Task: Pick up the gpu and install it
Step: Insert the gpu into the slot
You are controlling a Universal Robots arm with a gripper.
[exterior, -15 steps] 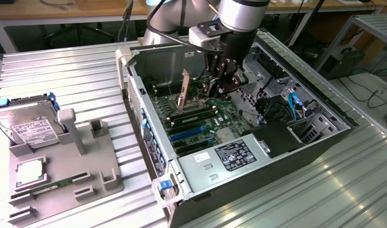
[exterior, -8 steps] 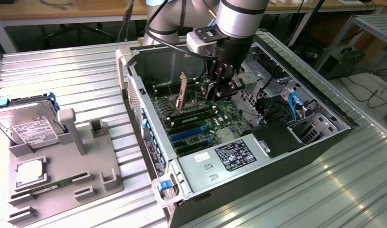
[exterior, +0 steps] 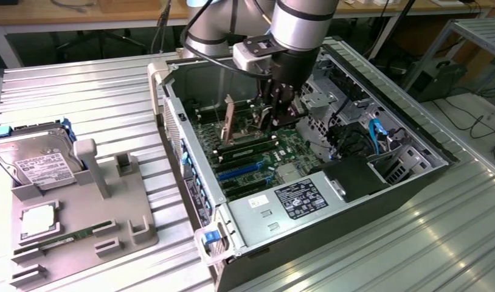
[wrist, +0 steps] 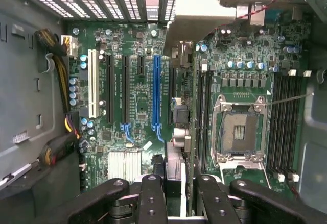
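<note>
One open computer case (exterior: 410, 182), one hard drive (exterior: 36, 159), one gray fixture tray (exterior: 126, 225), one gpu (exterior: 228, 125).

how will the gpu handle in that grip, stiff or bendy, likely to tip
Probably stiff: the gpu runs straight out from the gripper without sagging. Thin and held on edge, so it may twist. Likely fragile: bare board.

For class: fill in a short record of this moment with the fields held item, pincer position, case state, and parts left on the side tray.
held item: gpu, upright in the pincer
pincer position: inside the open computer case, above the motherboard
case state: side panel off, blue slot empty
parts left on the side tray: hard drive, CPU, RAM stick on the grey tray
</note>
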